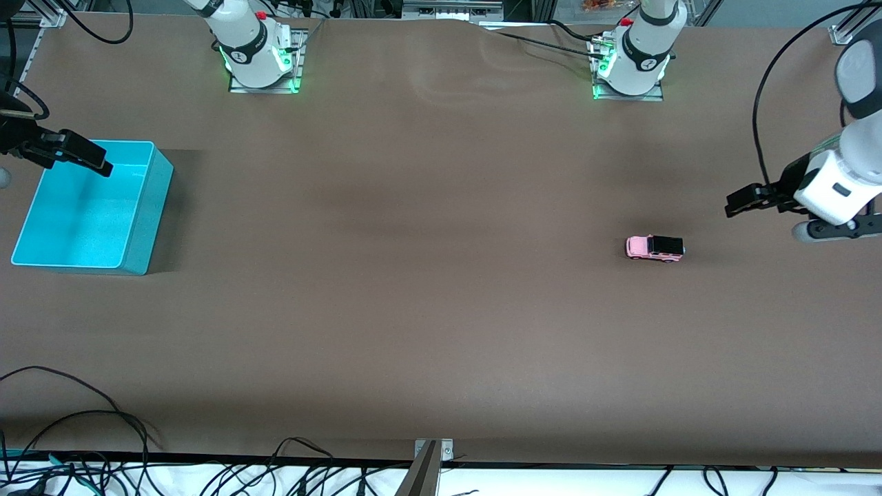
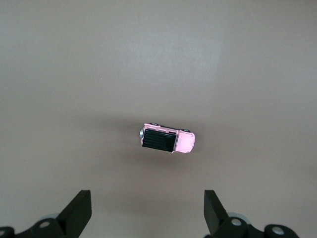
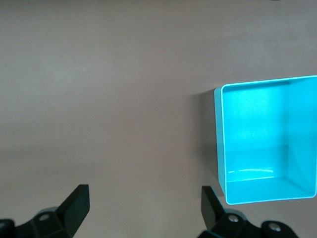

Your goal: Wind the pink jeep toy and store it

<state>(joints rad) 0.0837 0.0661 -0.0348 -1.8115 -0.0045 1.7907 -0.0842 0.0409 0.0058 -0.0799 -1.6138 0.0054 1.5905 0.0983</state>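
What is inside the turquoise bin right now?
Nothing: the turquoise bin shows only its bare floor, though the right tool above it hides one corner in the front view. The pink jeep toy sits on the table toward the left arm's end.

- Right arm [image 1: 14,134]: we only get its black end at the front view's edge; rest cut off.
- Turquoise bin [image 3: 267,148]: one side runs off the right wrist view.
- Pink jeep toy [image 1: 654,248]: too small for us to make out any winding part.
- Left arm [image 1: 844,186]: partly cropped by the front view's edge.
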